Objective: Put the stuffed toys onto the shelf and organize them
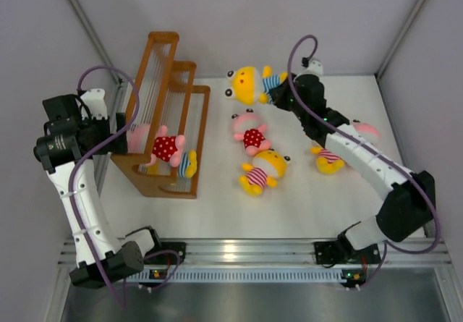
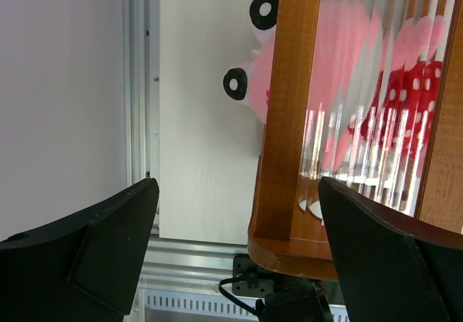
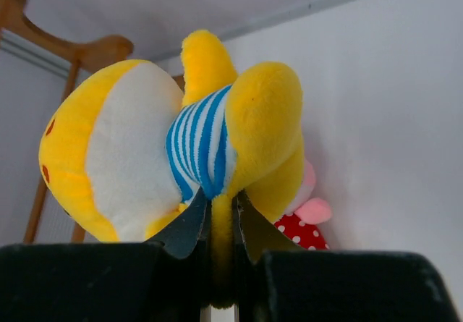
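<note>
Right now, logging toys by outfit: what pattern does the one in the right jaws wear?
Blue-and-white stripes on the yellow toy, clearest from the right wrist.

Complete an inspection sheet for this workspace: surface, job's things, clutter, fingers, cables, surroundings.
Surface: white table.
Job's things: shelf at left, shelved dotted toy on it; loose dotted toy, pink-striped toy and second pink-striped toy lying on the table.
Clutter: nothing seen.
Grippers: left gripper fingers apart, empty, beside the shelf; right gripper fingers shut on blue-striped toy.
Cables: purple cable looping along each arm.
Surroundings: grey walls; metal rail at near edge.
</note>
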You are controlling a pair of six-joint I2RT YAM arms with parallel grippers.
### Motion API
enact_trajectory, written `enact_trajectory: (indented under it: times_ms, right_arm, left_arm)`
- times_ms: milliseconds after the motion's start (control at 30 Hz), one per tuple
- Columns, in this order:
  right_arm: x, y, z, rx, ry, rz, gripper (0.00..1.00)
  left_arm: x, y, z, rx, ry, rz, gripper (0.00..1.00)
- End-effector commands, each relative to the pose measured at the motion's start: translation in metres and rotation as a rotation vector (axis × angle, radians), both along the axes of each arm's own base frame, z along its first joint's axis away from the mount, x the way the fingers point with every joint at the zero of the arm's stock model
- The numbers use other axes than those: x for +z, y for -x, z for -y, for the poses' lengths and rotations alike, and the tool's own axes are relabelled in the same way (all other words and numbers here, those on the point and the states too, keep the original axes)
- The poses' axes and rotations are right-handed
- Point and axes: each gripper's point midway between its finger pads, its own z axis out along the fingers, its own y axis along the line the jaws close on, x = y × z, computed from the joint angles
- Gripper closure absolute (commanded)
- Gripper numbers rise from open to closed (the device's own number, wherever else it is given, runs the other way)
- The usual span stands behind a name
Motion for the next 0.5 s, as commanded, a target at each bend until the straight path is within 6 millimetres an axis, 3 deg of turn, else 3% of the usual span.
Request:
enact_trajectory:
  times_ms: [0,33,67,167,200,233,300,333,367,400,433,467]
  right_arm:
    - [-0.049,-0.018,-0.043,-0.007,-0.032,-0.103,1.0]
    - [-0.055,-0.014,-0.061,0.023,-0.029,-0.114,1.0]
    - [-0.079,-0.019,-0.072,0.025,-0.015,-0.155,1.0]
    - [-0.09,-0.023,-0.103,0.083,-0.046,-0.202,1.0]
    - [-0.106,-0.027,-0.112,0.095,-0.038,-0.23,1.0]
    - [-0.095,-0.028,-0.125,0.114,-0.048,-0.213,1.0]
    - [-0.109,-0.034,-0.138,0.112,0.005,-0.221,1.0]
    - [-0.097,-0.032,-0.155,0.129,0.015,-0.205,1.0]
    - [-0.116,-0.037,-0.163,0.123,0.048,-0.227,1.0]
    - [-0.106,-0.041,-0.175,0.137,0.029,-0.213,1.0]
    - [-0.113,-0.042,-0.184,0.145,0.022,-0.227,1.0]
    - [-0.14,-0.044,-0.192,0.149,0.019,-0.277,1.0]
  left_arm:
    - [0.014,-0.001,0.002,-0.004,-0.009,0.043,0.02]
    - [0.014,-0.001,0.001,-0.004,-0.014,0.043,0.02]
    - [0.015,-0.001,0.001,-0.004,-0.017,0.044,0.02]
    - [0.014,-0.001,0.001,-0.006,-0.014,0.044,0.02]
    - [0.014,-0.002,0.002,-0.01,-0.012,0.044,0.02]
    - [0.014,-0.001,0.003,-0.011,-0.01,0.043,0.02]
    - [0.013,-0.002,0.002,-0.01,-0.009,0.042,0.02]
    - [0.012,-0.002,0.003,-0.013,-0.002,0.04,0.02]
    - [0.012,-0.003,0.004,-0.015,0.001,0.039,0.02]
    - [0.011,-0.003,0.004,-0.018,0.003,0.037,0.02]
    - [0.011,-0.003,0.005,-0.022,0.008,0.038,0.02]
    - [0.01,-0.003,0.006,-0.023,0.009,0.037,0.02]
